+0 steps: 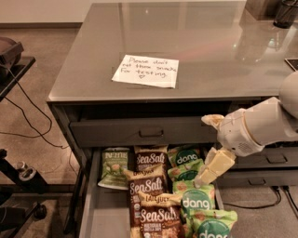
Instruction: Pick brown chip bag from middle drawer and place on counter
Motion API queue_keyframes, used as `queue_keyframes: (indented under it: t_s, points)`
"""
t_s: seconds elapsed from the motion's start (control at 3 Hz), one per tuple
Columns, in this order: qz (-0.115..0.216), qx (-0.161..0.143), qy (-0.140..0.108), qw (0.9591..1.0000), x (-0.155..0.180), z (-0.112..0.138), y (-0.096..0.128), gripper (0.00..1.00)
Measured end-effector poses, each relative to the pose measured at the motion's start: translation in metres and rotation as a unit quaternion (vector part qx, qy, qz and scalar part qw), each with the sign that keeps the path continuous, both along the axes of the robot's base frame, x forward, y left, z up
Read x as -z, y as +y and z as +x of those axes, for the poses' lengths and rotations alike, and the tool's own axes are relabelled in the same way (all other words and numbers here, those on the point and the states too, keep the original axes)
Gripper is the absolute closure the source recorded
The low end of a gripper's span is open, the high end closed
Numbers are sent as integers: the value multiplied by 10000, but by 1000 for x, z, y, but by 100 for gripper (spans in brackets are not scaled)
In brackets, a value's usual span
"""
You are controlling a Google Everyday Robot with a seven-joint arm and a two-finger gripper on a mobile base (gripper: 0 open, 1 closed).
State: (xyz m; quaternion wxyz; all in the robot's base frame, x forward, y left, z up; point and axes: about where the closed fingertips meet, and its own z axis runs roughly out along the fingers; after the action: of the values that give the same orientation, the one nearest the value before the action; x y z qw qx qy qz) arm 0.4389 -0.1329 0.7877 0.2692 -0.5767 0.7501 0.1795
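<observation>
Three brown chip bags lie down the middle of the open middle drawer: one at the back, one in the middle, one at the front. My gripper comes in from the right, above the drawer's right side, over the green "dang" bags. It is open and empty, with one pale finger pointing down at the bags and the other up by the drawer front. It is just right of the brown bags and touches none. The grey counter bears a white note.
A pale green-and-white bag lies at the drawer's back left. A closed upper drawer front with a handle sits above. More drawers are to the right. Black stand and cables are at the left. Dark objects stand on the counter's far right.
</observation>
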Motion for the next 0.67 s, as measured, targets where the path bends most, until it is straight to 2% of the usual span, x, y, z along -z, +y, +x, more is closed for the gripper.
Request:
queue_keyframes:
  t_s: [0.33,0.67]
  points:
    - [-15,-164,-95,9998,12,0,3,0]
    - [-30,-668,-220,9975,88,4,22,0]
